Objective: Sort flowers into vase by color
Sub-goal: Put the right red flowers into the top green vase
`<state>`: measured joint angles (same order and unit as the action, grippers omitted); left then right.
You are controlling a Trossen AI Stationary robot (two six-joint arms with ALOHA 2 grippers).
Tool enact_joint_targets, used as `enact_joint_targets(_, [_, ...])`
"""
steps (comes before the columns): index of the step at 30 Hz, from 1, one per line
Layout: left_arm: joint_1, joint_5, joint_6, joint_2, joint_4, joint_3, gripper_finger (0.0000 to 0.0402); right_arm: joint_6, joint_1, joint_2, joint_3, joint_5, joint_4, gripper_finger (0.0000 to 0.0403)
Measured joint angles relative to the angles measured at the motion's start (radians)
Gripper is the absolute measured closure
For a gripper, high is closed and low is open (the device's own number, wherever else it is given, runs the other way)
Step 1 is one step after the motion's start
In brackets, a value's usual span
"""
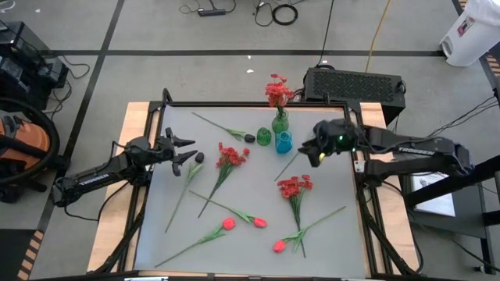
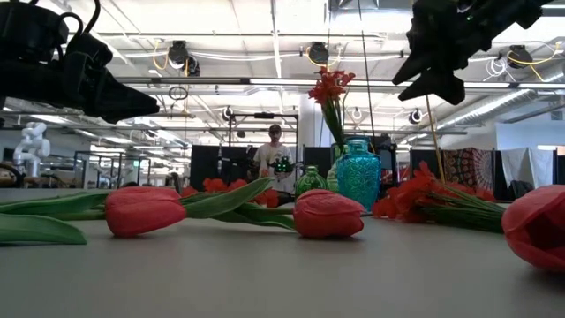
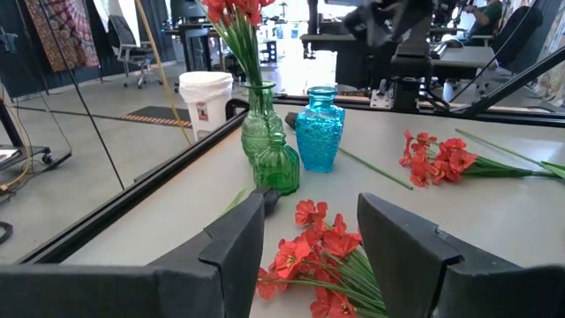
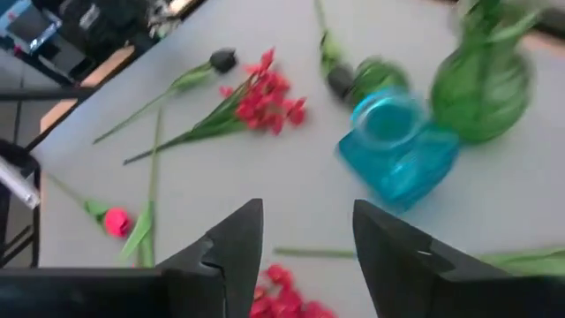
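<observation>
Three vases stand at the table's far middle: a tall green vase [image 1: 280, 122] holding red clustered flowers [image 1: 277, 91], a small green vase [image 1: 264, 137] and a blue vase [image 1: 283, 142]. Flat on the table lie two red clusters [image 1: 231, 155] [image 1: 295, 186], three pinkish-red tulips [image 1: 228, 224] [image 1: 258, 222] [image 1: 279, 246] and three dark buds [image 1: 198, 157] [image 1: 249, 138]. My right gripper [image 4: 307, 225] hangs open above the table just right of the blue vase [image 4: 397, 150], tipped downward, with nothing between its fingers. My left gripper [image 3: 309, 221] waits open and level at the table's left edge, pointing at the vases.
A black box [image 1: 353, 84] sits behind the table's far right corner. A dark bud's green stem [image 1: 287, 165] lies near the blue vase. Bare tabletop shows at the far left and along the right side. A person [image 2: 274, 155] stands far off in the room.
</observation>
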<state>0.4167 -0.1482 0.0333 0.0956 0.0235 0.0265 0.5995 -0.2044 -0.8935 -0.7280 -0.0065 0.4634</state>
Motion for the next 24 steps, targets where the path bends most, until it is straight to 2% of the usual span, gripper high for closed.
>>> enact_joint_targets(9, [0.0, 0.0, 0.0, 0.0, 0.0, 0.0, 0.021, 0.237, 0.23, -0.109, 0.0, 0.093, 0.002, 0.0243])
enact_joint_targets(15, [0.0, 0.0, 0.0, 0.0, 0.0, 0.0, 0.021, 0.395, 0.34, -0.213, 0.0, 0.134, 0.002, 0.0243])
enact_joint_targets(24, [0.0, 0.0, 0.0, 0.0, 0.0, 0.0, 0.021, 0.634, 0.476, -0.359, 0.0, 0.138, -0.001, 0.0243])
